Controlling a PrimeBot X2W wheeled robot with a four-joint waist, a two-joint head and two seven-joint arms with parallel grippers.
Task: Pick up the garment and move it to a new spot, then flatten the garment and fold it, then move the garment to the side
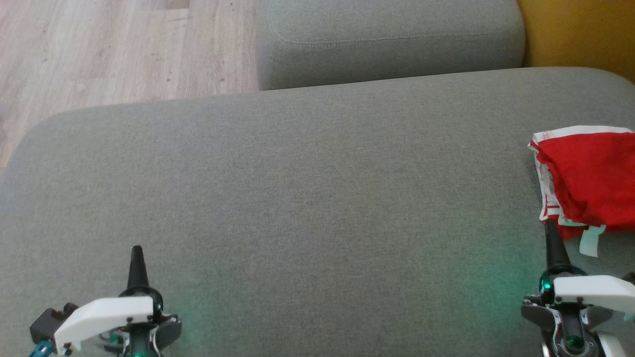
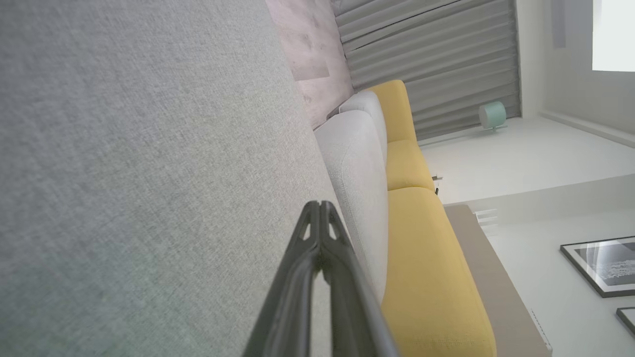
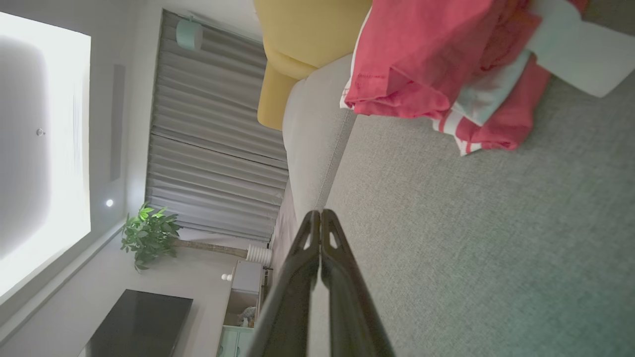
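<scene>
The left gripper (image 1: pixel 137 254) and right gripper (image 1: pixel 549 233) have slim, dark, tapering fingers (image 2: pixel 297 277). White angular covers (image 1: pixel 106 315) with small dark screws cap both wrists, glowing green beneath.

Garment (image 1: pixel 590 178) on sofa (image 1: pixel 307 198), right

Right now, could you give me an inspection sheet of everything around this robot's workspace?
Surface: grey sofa cushion, plain fabric across the middle.
Job's things: red garment with white trim, folded at the cushion's right side.
Clutter: nothing seen.
Grippers: left gripper shut, empty, over the cushion; right gripper shut, empty, tip near the garment.
Cables: none loose; small blue connector by the left wrist.
Surroundings: wood floor, yellow cushions, grey curtains, potted plant.
</scene>
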